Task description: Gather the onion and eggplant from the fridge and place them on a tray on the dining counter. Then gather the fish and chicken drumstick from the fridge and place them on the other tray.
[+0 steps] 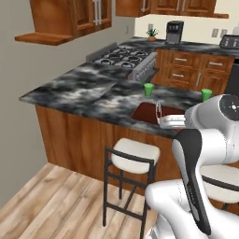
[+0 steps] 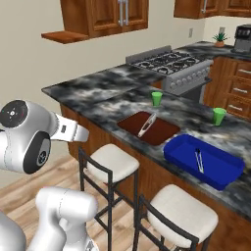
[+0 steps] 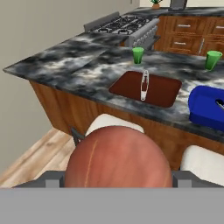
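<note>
between the gripper [image 3: 116,181] fingers sits the onion [image 3: 118,157], held in wide jaws, facing the counter [image 3: 65,70] with a brown tray [image 3: 164,89] and blue tray [image 3: 203,107].

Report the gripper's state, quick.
Gripper: closed on the onion, jaws spread wide around it.

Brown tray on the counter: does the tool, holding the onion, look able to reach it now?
Probably not yet. The tool, shut on the onion, hangs short of the counter, by a stool. Nothing blocks the way to the brown tray; a utensil lies in it.
</note>
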Robot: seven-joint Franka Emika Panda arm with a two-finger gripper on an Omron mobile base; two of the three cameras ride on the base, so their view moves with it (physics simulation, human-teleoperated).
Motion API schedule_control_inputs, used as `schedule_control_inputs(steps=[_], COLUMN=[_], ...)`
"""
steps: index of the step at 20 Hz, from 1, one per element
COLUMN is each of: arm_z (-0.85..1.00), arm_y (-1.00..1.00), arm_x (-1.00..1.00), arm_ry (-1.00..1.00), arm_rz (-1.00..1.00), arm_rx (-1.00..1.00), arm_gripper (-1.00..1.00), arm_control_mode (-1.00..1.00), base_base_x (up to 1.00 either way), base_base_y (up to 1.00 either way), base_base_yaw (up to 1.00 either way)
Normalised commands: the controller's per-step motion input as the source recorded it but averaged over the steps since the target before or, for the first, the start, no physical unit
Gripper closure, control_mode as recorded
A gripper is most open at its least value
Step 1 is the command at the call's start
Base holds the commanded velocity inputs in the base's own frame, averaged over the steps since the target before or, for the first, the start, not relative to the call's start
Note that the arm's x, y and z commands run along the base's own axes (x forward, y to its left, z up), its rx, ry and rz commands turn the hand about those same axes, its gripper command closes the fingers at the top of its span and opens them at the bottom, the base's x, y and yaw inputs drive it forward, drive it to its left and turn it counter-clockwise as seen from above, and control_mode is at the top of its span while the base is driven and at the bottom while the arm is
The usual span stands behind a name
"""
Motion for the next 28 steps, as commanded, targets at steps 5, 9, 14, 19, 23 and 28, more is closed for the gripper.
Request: schedule_control_inputs(steps=[5,9,14,19,23,28], arm_z=[0.0,0.0,0.0,0.0,0.0,0.0], arm_y=[0.0,0.0,0.0,0.0,0.0,0.0], arm_x=[0.0,0.0,0.0,0.0,0.0,0.0], arm_ry=[0.0,0.0,0.0,0.0,0.0,0.0], arm_rz=[0.0,0.0,0.0,0.0,0.0,0.0], arm_rx=[0.0,0.0,0.0,0.0,0.0,0.0], arm_gripper=[1.0,1.0,1.0,1.0,1.0,1.0], arm_control_mode=[1.0,1.0,1.0,1.0,1.0,1.0], base_base_x=[0.13,0.08,0.05,0.05,0.06,0.07], base_base_y=[0.55,0.49,0.42,0.39,0.37,0.35], base_base_yaw=[-0.26,-0.27,-0.27,-0.27,-0.26,-0.26])
